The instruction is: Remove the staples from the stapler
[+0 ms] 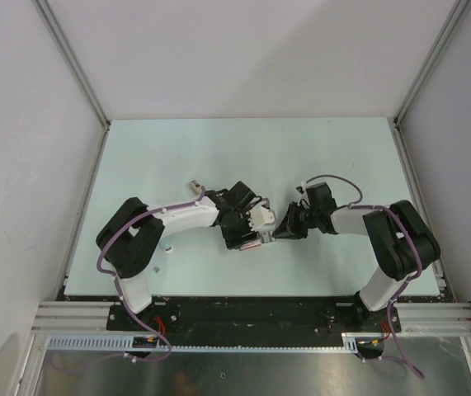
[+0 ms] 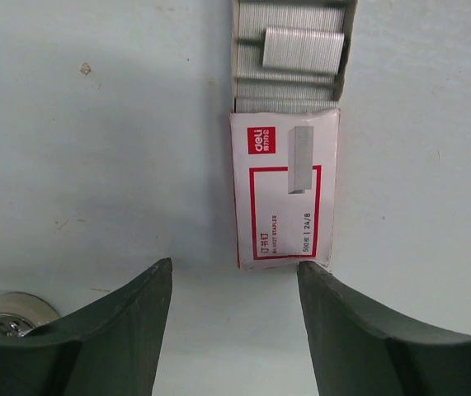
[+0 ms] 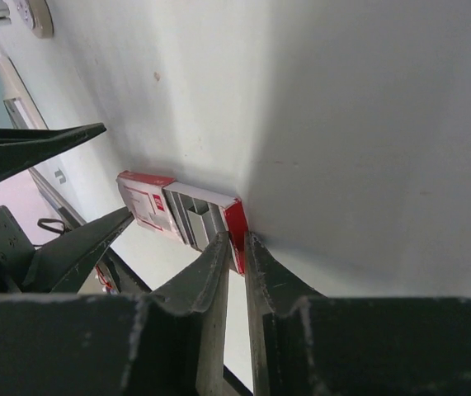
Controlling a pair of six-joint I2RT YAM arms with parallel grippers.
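At the box [image 3: 146, 202] end, right fingers [image 3: 206, 268] straddle.

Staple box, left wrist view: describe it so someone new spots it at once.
On the pale table, straight ahead of the open dark fingers of the left end effector, lies a flat white cardboard box with a red frame and logo. Its far end is slid open, showing silvery staple strips; nothing else nearby is red and white.

Left claw [image 2: 233, 264] spread wide, pointing down, right claw [image 3: 236, 239] seemingly pinched almost closed
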